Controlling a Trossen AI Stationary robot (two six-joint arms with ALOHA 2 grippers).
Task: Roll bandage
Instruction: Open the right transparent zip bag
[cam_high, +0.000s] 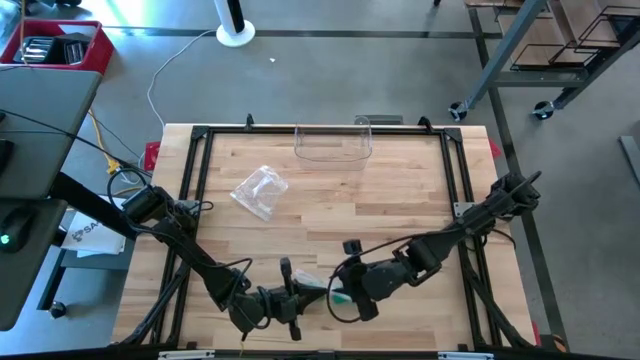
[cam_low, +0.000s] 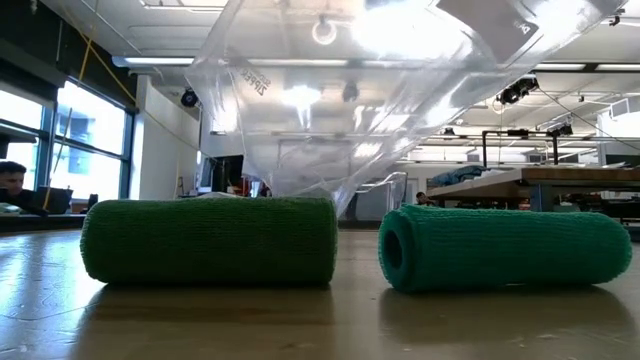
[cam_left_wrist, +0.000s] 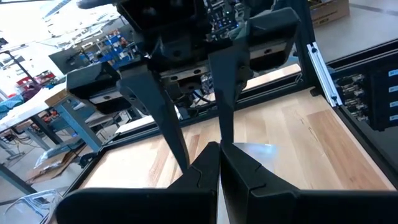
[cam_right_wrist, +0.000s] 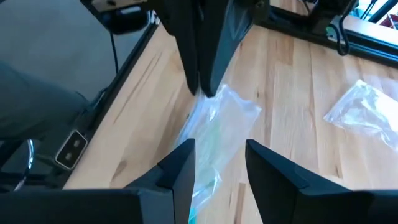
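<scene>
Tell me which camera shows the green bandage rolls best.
The low view: both rolls lie side by side, filling the frame. The high view shows only a green speck between the arms; the right wrist view shows green through a bag.

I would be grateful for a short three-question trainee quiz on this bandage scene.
1. True or false: the left gripper is shut on the clear bag.
2. How many green bandage rolls lie on the table in the low view? A) one B) two C) three
3. Fill in: the fingers of the right gripper stand ____ (together or apart).

Key: 1 true; 2 B; 3 apart.
</scene>
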